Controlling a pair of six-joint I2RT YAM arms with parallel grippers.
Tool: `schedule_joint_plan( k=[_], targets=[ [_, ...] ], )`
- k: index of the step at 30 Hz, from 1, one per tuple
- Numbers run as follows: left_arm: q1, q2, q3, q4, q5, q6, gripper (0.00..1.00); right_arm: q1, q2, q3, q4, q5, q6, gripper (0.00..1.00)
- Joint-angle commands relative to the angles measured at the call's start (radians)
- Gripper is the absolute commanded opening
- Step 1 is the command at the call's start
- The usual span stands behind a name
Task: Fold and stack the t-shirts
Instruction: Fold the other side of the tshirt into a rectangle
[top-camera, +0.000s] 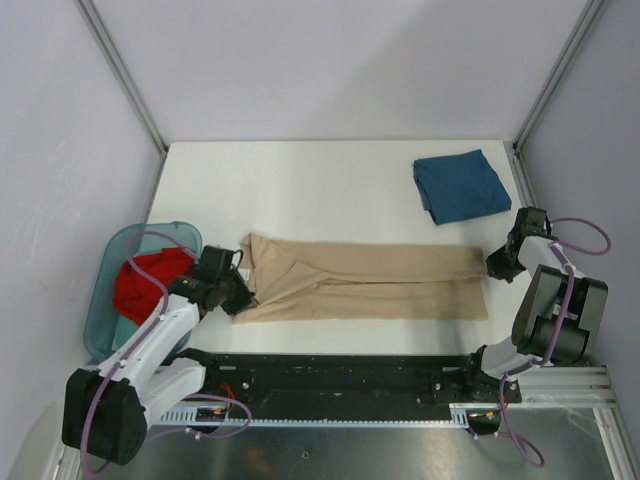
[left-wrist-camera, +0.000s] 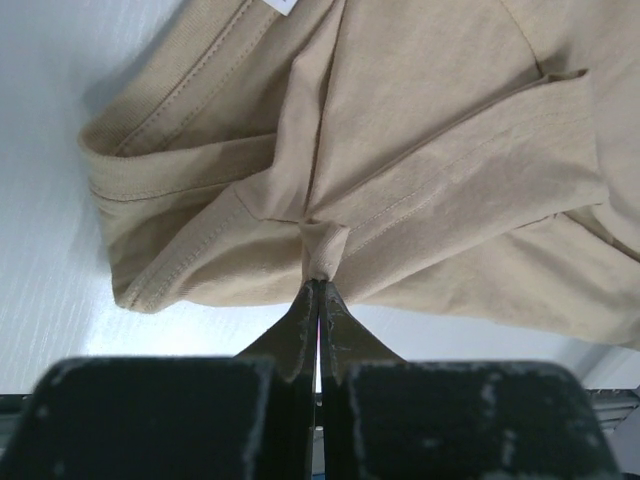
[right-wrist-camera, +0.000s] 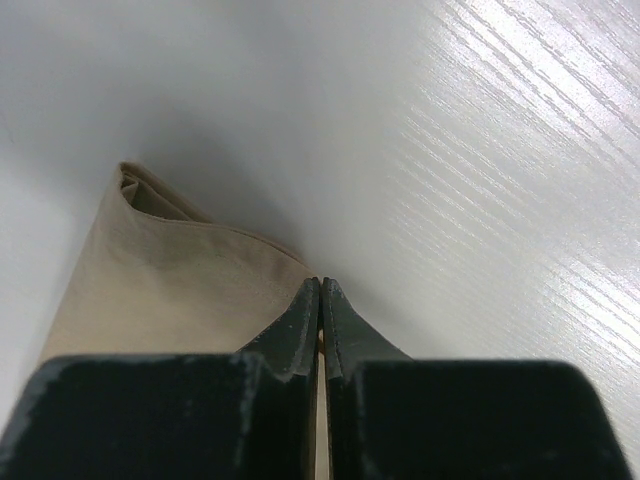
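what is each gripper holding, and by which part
Both hold the tan t-shirt: the left gripper pinches a small tuck at its collar end, the right gripper the edge at the opposite end.

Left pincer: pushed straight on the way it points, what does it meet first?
The tan t-shirt: the left pincer is pinching its bunched fold, with more cloth directly ahead.

left hand closed, tips pinching a small tuck of cloth at the near edge of the tan t-shirt. shirt lies folded and creased on the white table. ribbed collar at upper left; white label at top edge.
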Motion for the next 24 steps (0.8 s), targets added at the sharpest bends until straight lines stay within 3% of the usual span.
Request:
schedule_joint_plan(
  k=[1, 24],
  targets=[
    [-0.021, -0.031, 0.051, -0.004, -0.014, -0.003, 0.0, 0.003, -0.026, 0.0, 0.001, 0.028, -0.016, 0.03],
    [-0.178, 0.022, 0.034, 0.006, -0.023, -0.029, 0.0, 0.013, -0.017, 0.0, 0.004, 0.027, -0.012, 0.03]
  ],
)
